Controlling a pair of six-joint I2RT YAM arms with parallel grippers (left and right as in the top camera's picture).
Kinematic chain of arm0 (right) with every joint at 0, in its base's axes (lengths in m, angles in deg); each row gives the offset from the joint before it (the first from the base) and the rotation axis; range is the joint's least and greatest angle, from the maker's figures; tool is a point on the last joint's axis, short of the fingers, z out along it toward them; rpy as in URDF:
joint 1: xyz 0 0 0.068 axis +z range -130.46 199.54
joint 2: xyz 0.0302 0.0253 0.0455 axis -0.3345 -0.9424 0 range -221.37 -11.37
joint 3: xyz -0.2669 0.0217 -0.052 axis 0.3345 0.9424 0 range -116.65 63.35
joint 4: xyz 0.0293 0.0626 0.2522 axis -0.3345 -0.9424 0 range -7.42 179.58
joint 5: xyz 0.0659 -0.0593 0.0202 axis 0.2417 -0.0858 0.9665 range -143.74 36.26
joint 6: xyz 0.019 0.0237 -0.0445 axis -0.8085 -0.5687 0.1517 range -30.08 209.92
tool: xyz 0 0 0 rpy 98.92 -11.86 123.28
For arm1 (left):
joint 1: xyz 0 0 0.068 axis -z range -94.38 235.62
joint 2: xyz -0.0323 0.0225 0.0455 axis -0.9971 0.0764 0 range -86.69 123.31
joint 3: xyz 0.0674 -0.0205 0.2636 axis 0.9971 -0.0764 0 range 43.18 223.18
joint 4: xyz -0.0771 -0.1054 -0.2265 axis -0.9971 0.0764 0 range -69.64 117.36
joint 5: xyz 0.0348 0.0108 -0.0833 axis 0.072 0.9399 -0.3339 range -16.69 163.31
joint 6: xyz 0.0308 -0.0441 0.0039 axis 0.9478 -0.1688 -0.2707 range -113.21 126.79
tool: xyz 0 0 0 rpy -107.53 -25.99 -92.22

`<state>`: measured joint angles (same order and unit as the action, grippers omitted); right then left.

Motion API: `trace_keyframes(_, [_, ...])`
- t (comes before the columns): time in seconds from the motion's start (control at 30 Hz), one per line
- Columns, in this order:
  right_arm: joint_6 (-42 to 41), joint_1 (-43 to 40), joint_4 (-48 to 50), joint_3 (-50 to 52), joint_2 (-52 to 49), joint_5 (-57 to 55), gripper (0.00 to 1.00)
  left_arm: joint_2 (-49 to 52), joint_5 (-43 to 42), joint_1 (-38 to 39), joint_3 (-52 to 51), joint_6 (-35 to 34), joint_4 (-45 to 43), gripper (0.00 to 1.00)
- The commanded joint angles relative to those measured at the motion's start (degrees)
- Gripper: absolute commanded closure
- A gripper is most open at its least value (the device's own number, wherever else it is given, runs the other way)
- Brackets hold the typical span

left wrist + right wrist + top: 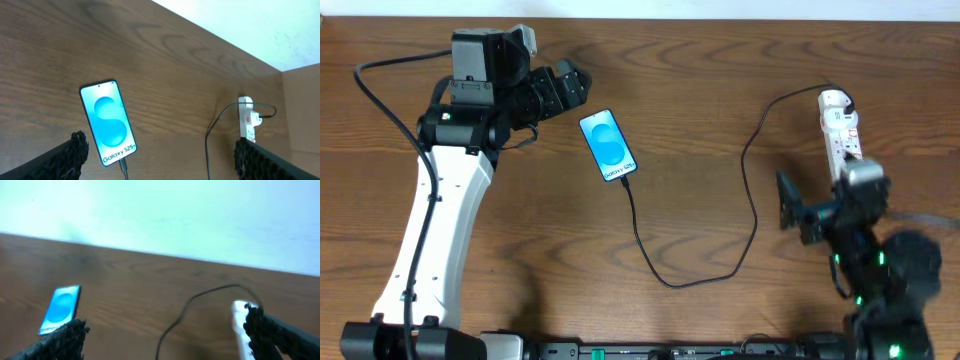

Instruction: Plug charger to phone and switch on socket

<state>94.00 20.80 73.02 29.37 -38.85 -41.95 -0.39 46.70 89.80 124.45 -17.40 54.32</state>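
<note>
**Desk layout: phone left of centre, socket at right**

I find the phone lying flat on the desk, left of centre and toward the far side. The left end effector sits just to the phone's left, apart from it. The charger meets the phone's near edge, runs toward me and loops rightward. It then runs away to the far end of the socket, where its plug sits. The socket lies lengthwise at the right side. The right end effector stands over the socket's near end, hiding it.
</note>
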Motion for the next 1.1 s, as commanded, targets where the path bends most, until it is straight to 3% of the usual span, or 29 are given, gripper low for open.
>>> trace_keyframes(0.0, [0.8,-1.6,1.3,6.0,6.6,-1.7,0.01,-0.2,0.3,-0.2,0.0,-0.1,-0.1,0.05])
trace_keyframes(0.23, [0.8,-1.7,8.8,18.5,17.5,-2.7,0.01,-0.2,0.3,-0.2,0.0,-0.1,-0.1,0.05])
trace_keyframes(0.57, [0.7,-1.7,16.9,30.8,25.3,-2.6,0.01,-0.2,0.3,-0.2,0.0,-0.1,-0.1,0.05])
trace_keyframes(1.07, [0.7,-1.6,12.9,33.7,27.2,-2.9,0.01,-0.2,0.3,-0.2,0.0,-0.1,-0.1,0.05])
